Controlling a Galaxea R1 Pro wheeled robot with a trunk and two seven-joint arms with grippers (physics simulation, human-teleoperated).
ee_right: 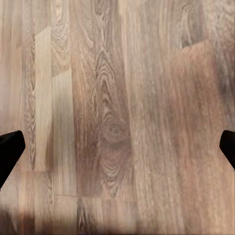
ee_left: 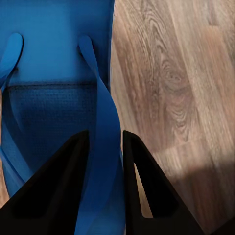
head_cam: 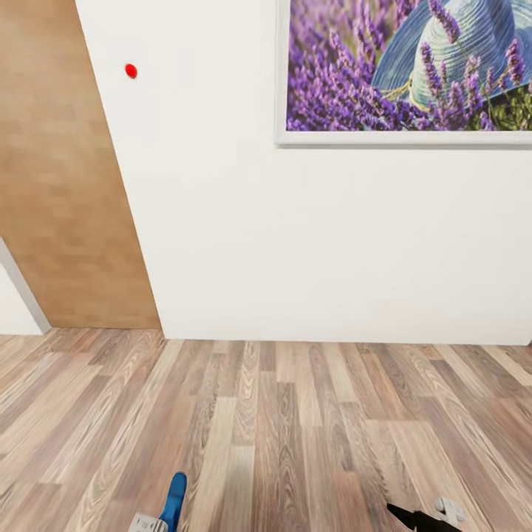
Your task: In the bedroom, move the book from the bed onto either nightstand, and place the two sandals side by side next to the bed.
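Left tool (ee_left: pixel 104 161) clamped on strap of blue sandal (ee_left: pixel 54 93), fingers (ee_left: pixel 58 181) pinching strap from both sides; sandal hangs clear above wood-plank floor (ee_left: pixel 176 78), likely carried toward bed. In head view sandal tip (head_cam: pixel 176 496) juts at lower edge. Right tool (ee_right: pixel 117 147) spread wide apart, holding nothing, over bare floor. Ahead: white wall (head_cam: pixel 310 236), lavender picture (head_cam: pixel 406 66), wooden door (head_cam: pixel 66 185).
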